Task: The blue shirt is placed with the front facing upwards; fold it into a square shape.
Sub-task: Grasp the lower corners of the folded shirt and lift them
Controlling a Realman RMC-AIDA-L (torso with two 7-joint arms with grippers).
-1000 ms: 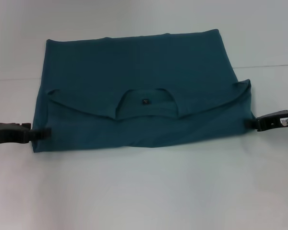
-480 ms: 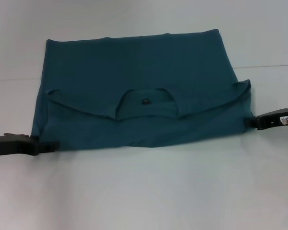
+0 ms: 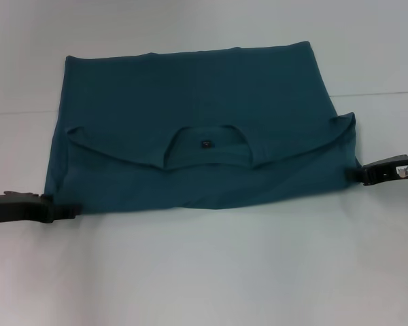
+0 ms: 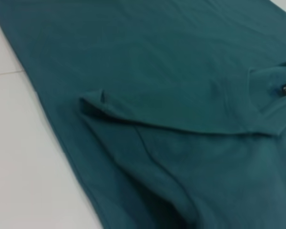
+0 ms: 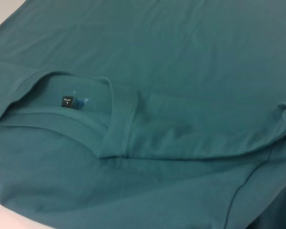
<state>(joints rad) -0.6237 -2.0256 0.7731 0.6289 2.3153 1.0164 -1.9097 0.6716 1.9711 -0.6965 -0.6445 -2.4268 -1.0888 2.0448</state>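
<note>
A white table (image 3: pixel 204 272) carries everything. Spread flat on it, from centre toward 12 o'clock, lies the blue shirt (image 3: pixel 190 88), folded into a broad rectangle, its collar and small dark neck label (image 3: pixel 205 143) facing up, near edge toward 6 o'clock.

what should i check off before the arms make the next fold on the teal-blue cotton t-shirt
1. Dark teal-blue cotton T-shirt lies flat on the white table, collar half folded over toward the robot: ok.
2. Small dark neck label faces up, near the middle of the fold: ok.
3. Left gripper sits at the shirt's near left corner: ok; actual grasp of the cloth: cannot tell.
4. Right gripper sits at the right edge by the folded sleeve: ok; grasp: cannot tell.
5. Grippers level with each other: not ok, the left is nearer the robot than the right.
6. Near hem straight: not ok, it sags at the left corner.
</note>
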